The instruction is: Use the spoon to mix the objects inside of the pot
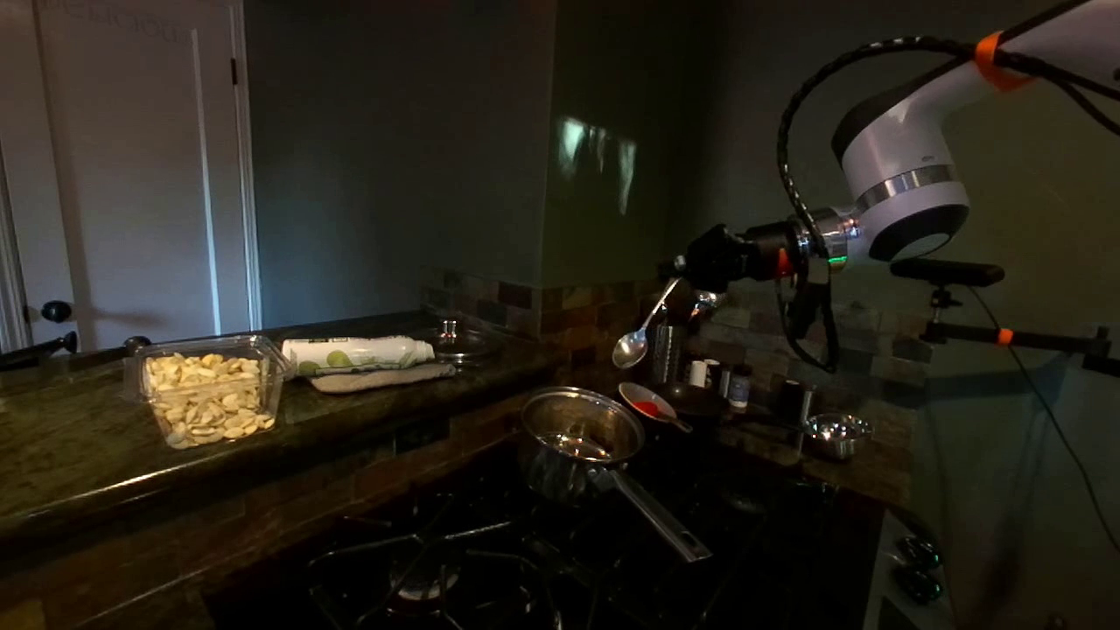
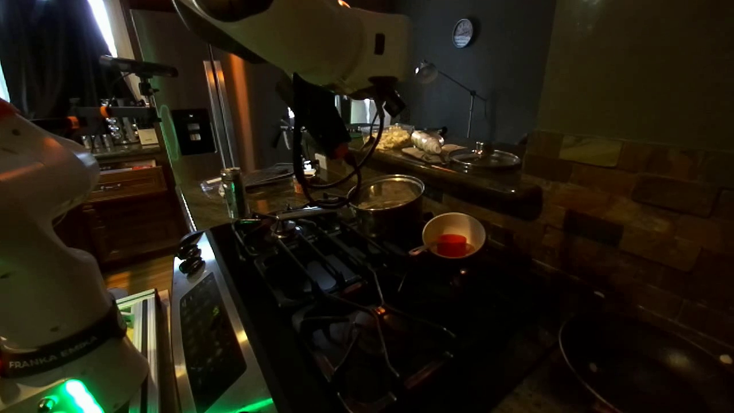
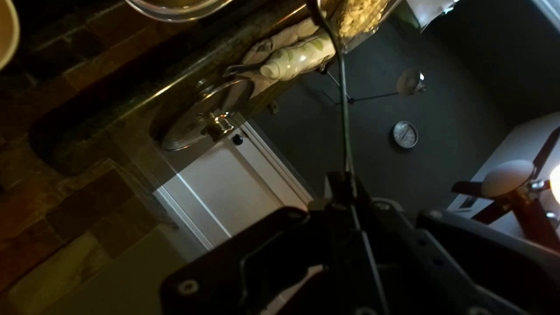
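Note:
The metal spoon (image 1: 630, 348) hangs tilted with its bowl down in an exterior view. Its handle (image 3: 343, 100) rises from my jaws in the wrist view. My gripper (image 1: 682, 265) is shut on the handle's end, also in the wrist view (image 3: 350, 186). The metal pot (image 1: 535, 459) stands on the stove, its long handle sticking out. It also shows in an exterior view (image 2: 387, 217), and its rim in the wrist view (image 3: 179, 17). The spoon is above the pot's level and off to one side, apart from it. The pot's contents are too dark to tell.
A small white pan (image 2: 429, 226) holding something red stands beside the pot. A glass lid (image 2: 484, 159), a clear box (image 1: 210, 394) of pale pieces and a rolled bag (image 1: 359, 354) lie on the raised ledge. A dark pan (image 2: 648, 367) and stove grates (image 2: 378, 310) are lower.

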Controlling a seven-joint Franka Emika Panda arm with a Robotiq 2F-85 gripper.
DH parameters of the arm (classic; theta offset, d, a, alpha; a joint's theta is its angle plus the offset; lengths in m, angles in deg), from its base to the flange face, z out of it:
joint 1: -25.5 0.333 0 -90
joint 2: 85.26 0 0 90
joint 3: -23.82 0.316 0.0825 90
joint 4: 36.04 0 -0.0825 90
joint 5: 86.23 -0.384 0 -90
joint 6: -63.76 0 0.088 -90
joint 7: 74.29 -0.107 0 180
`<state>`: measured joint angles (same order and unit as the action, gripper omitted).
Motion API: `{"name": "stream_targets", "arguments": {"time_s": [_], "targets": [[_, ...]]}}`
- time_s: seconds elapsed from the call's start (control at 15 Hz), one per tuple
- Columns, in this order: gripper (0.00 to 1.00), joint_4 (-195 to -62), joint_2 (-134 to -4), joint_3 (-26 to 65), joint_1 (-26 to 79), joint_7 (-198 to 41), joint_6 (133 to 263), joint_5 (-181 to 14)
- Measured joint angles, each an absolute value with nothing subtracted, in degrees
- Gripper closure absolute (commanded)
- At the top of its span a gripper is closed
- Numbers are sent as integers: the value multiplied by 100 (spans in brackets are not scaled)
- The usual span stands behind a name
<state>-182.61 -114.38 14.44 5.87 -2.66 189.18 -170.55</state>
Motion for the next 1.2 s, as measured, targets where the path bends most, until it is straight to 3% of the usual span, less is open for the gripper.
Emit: {"name": "stream_targets", "arguments": {"time_s": [0.73,1.2], "targets": [[99,-18470,-11592,1903,1180,1361,19319,-17506],[99,-18312,-10862,2108,1288,2855,20265,-18015]]}}
